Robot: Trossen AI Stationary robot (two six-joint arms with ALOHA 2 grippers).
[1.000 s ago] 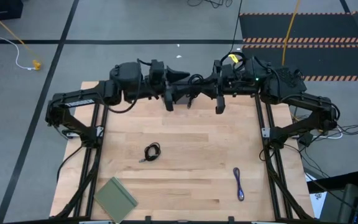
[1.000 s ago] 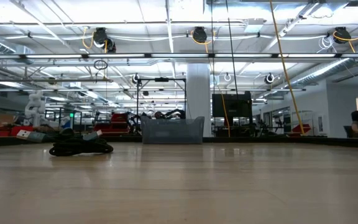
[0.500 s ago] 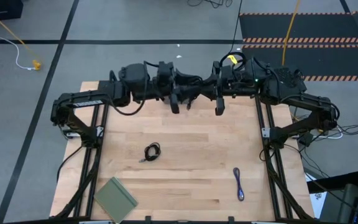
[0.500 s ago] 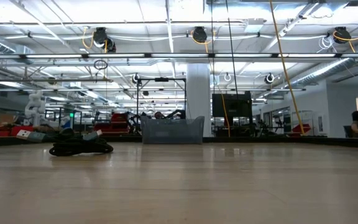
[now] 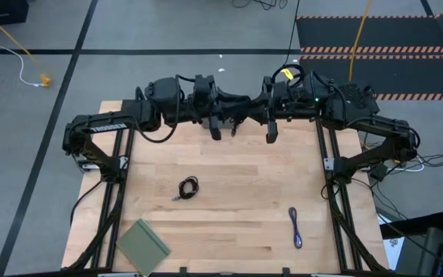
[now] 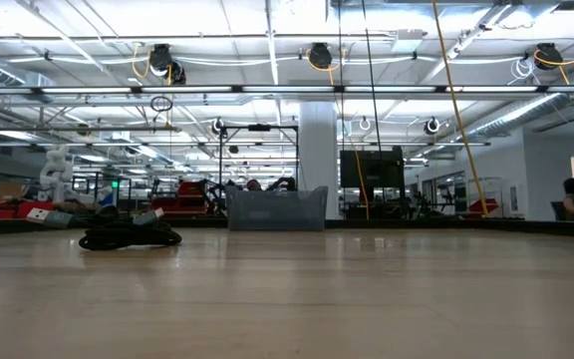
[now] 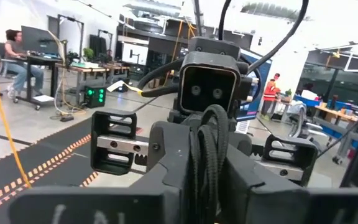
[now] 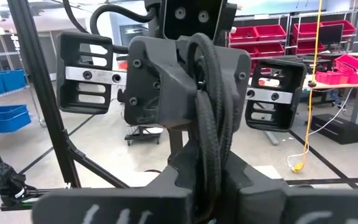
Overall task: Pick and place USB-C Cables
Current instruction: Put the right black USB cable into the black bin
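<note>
A black coiled USB-C cable (image 5: 188, 188) lies flat on the wooden table (image 5: 237, 165), left of its middle; in the low view the same cable (image 6: 128, 237) is a dark bundle on the tabletop. A purple-blue folded cable (image 5: 295, 228) lies near the front right. Both arms hang over the far edge, wrists facing each other. My left gripper (image 5: 215, 129) and my right gripper (image 5: 270, 132) are far from both cables on the table. The right one is shut and holds a black cable.
A flat green pad (image 5: 142, 245) lies at the near left corner. In the low view a grey bin (image 6: 275, 209) stands at or beyond the far edge. Bare wood lies between the cables. Black frame rails (image 5: 337, 208) run along both table sides.
My left arm has swung a little toward the table's right along the far edge, bringing its gripper closer to the right one. The cables and the pad lie where they were.
</note>
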